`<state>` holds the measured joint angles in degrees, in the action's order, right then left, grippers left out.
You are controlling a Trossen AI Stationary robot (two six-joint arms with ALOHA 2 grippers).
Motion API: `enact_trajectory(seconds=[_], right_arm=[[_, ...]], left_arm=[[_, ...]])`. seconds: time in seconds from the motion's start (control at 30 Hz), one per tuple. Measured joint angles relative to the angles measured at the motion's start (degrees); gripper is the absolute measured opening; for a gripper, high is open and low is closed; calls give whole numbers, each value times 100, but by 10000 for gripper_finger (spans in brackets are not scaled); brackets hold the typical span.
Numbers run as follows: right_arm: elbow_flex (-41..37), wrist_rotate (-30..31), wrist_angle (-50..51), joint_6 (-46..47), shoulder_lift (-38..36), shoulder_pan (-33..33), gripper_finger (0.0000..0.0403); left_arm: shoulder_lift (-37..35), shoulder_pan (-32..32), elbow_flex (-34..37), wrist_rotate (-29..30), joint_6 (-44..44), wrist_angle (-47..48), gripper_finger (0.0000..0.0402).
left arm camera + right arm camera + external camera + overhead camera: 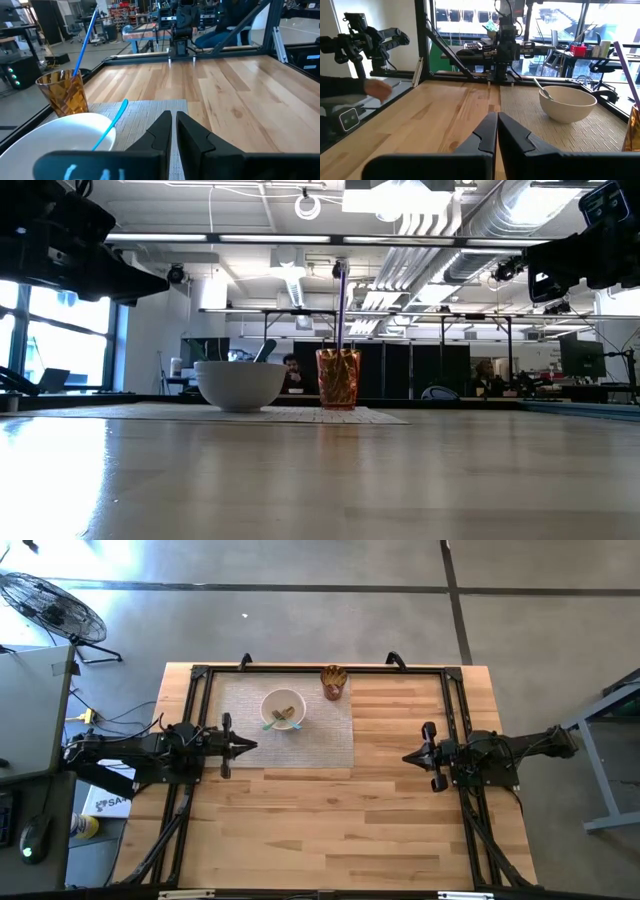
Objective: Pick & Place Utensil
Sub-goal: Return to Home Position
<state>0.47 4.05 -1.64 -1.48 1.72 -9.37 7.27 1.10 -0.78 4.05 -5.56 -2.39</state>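
A white bowl (283, 708) stands on a grey woven placemat (320, 740) at the table's far middle, with a light blue utensil (111, 124) leaning in it against the rim. An amber cup (333, 683) at the mat's far right corner holds a blue straw-like utensil (85, 37). My left gripper (252, 746) hovers shut and empty over the mat's left edge, near the bowl. My right gripper (406, 756) hovers shut and empty over bare wood to the right of the mat.
A black frame (320, 670) runs round the far and side edges of the table. Bare wooden tabletop (330, 830) stretches across the near half. In the right wrist view a person's hand (379, 89) shows beyond the table's edge.
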Motion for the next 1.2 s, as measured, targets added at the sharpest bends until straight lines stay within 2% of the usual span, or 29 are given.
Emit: enact_trajectory(seconds=[1.2], right_arm=[[0,0,-8,146,0,0,7]], left_arm=[[0,0,0,10,-4,-6,24]])
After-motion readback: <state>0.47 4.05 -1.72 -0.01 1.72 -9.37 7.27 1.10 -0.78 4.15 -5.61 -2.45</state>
